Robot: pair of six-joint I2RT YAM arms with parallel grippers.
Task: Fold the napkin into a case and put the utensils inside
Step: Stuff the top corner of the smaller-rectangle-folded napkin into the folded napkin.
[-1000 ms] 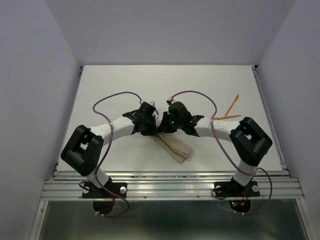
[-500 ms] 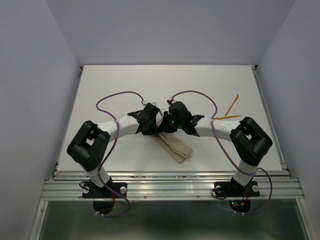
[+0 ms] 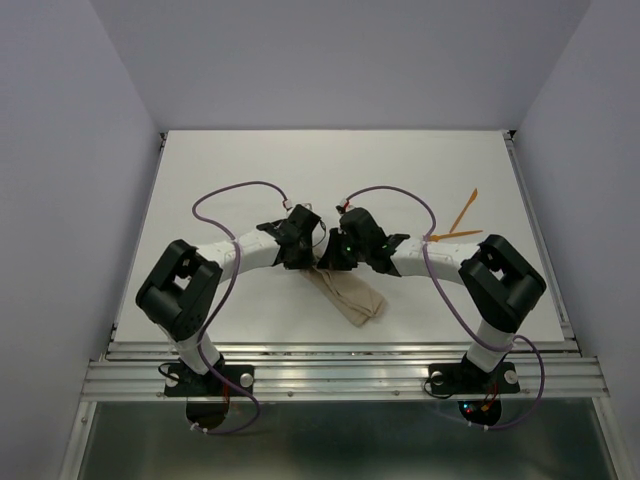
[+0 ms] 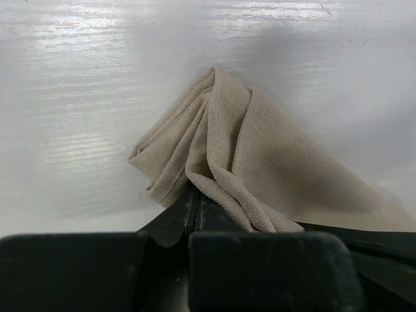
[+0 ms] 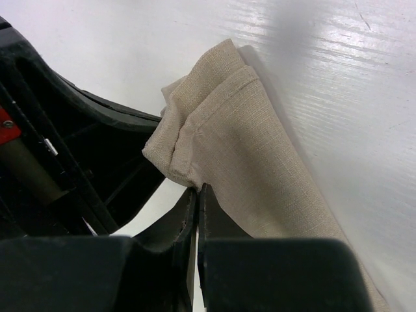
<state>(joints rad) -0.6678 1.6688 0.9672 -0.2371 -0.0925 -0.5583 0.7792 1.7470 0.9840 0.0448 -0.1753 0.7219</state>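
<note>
— Left end effector [image 4: 195, 211] and right end effector [image 5: 197, 195]: what do they hold?
— Each is clamped shut on the napkin [image 3: 352, 297] at its far end. Its long axis runs from them toward the near side, rightward. Orange utensils [image 3: 463, 209] lie well right of the right one.

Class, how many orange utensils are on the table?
2. One orange utensil lies slanted at far right; the other utensil lies just nearer, beside the right arm. That arm could hide more.
</note>
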